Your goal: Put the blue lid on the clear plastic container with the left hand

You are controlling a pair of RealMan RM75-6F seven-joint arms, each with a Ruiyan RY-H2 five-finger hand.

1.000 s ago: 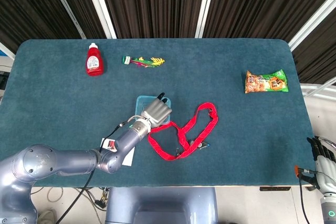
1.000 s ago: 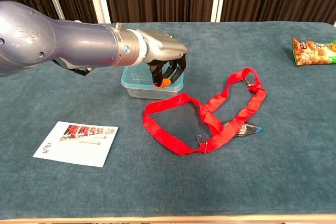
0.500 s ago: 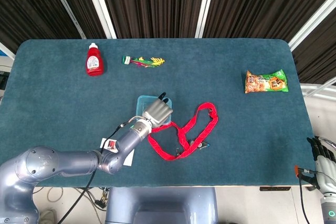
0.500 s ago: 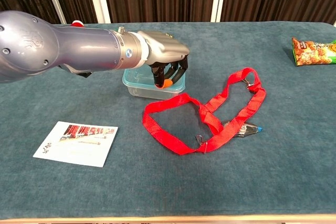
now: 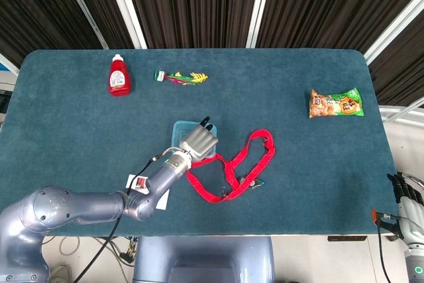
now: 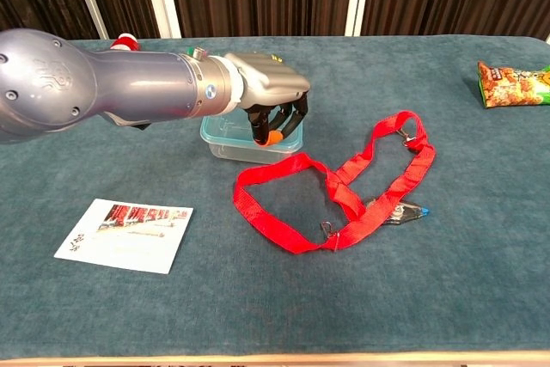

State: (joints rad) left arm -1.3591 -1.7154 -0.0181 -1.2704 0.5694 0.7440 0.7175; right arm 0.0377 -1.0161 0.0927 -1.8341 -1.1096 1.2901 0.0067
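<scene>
Left hand [image 6: 266, 92] sits over the clear plastic container [image 6: 225, 139] near desk centre, palm down, fingers [image 6: 277, 118] curled downward over the right part of the box top. Blue lid [image 5: 180, 127] shows as a light-blue rim on top of the container in head view; chest view shows only the box rim under the hand, so whether the lid is fully seated is unclear. Fingertips seem to press or touch the lid top; can't tell if they pinch it or just rest on it. Small orange spot on one fingertip in chest view.

Right hand [image 5: 411, 211] is at the lower right edge of head view, off the desk, fingers straight and close together, holding nothing.

Red lanyard [image 6: 344, 186] lies looped just right of the container, its near strap running close to the box's front corner, with a metal clip at the lower end. Printed card [image 6: 125, 234] lies flat at front left. Ketchup bottle [image 5: 119, 75] is at the far left and a small bundle of coloured sticks [image 5: 180, 77] is at the back, just left of centre. Snack bag [image 5: 336, 103] is far right on the teal desk [image 5: 318, 177].
</scene>
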